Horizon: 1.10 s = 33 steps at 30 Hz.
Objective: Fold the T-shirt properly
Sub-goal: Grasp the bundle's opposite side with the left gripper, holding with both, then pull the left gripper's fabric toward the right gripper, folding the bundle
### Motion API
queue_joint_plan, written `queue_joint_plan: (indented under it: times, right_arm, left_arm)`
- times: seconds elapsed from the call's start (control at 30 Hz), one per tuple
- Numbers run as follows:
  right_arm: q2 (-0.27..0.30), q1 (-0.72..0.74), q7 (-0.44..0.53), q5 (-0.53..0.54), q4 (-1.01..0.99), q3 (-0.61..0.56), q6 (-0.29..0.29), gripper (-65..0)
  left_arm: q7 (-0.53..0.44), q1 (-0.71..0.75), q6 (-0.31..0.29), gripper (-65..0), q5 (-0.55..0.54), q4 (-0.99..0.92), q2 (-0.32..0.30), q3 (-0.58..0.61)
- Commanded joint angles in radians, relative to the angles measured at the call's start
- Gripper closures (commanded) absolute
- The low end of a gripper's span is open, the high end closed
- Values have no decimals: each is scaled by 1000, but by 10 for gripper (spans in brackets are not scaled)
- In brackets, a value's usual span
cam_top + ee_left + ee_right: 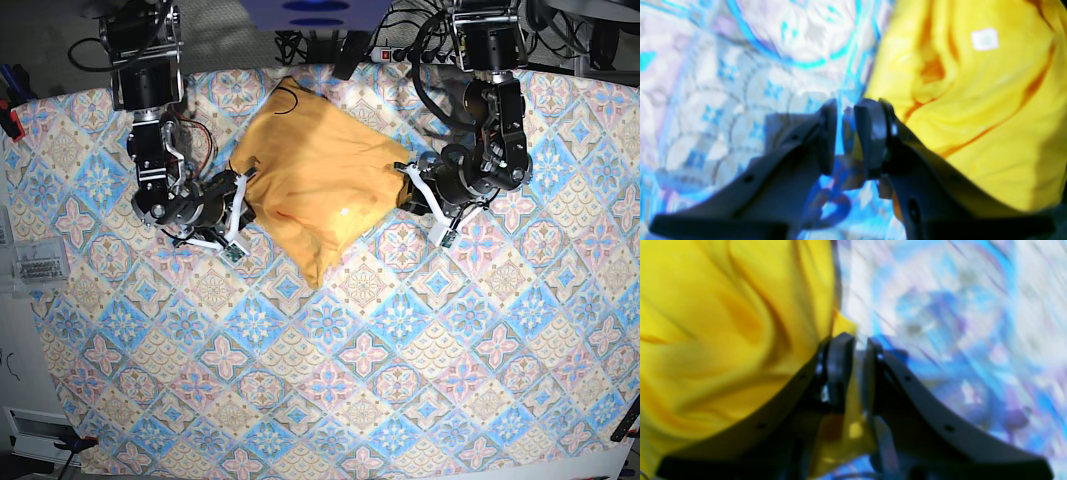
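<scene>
Yellow T-shirt (318, 190) edges by both slightly open pincers (843, 133) (858, 373); wrist views blurred

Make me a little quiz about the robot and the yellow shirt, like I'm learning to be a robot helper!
1. True or false: the T-shirt lies flat and fully spread out.
2. What yellow thing is at the right gripper? A) the tablecloth B) an edge of the T-shirt C) a cable
3. Fill in: the small white tag shows in the ___ wrist view, near the left gripper.

Key
1. False: it is bunched and wrinkled between the two arms.
2. B
3. left
</scene>
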Motion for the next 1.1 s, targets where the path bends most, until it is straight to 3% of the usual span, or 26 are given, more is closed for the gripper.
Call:
queue_joint_plan:
  times: [0.0, 0.23, 0.4, 0.5, 0.7, 1.07]
  right_arm:
    - [0, 5, 0, 9, 33, 2, -3, -98]
    - [20, -90, -12, 7, 146, 2, -3, -98]
    - [42, -107, -4, 9, 154, 25, -3, -98]
    - [39, -79, -7, 9, 148, 94, -3, -98]
    - [34, 19, -3, 9, 59, 92, -3, -98]
    - [5, 122, 72, 9, -179, 40, -3, -98]
  left_arm:
    - [-17, -28, -6, -136, -15, 9, -3, 4]
    - [-103, -123, -6, -136, -14, -106, 34, 8]
    - [-54, -148, -6, -136, -38, -78, 34, 2]
    - [-40, -91, -6, -136, -80, 34, 26, 1]
    - [3, 53, -6, -136, -97, 282, 24, 1]
    - [31, 272, -6, -136, -97, 410, 24, 5]
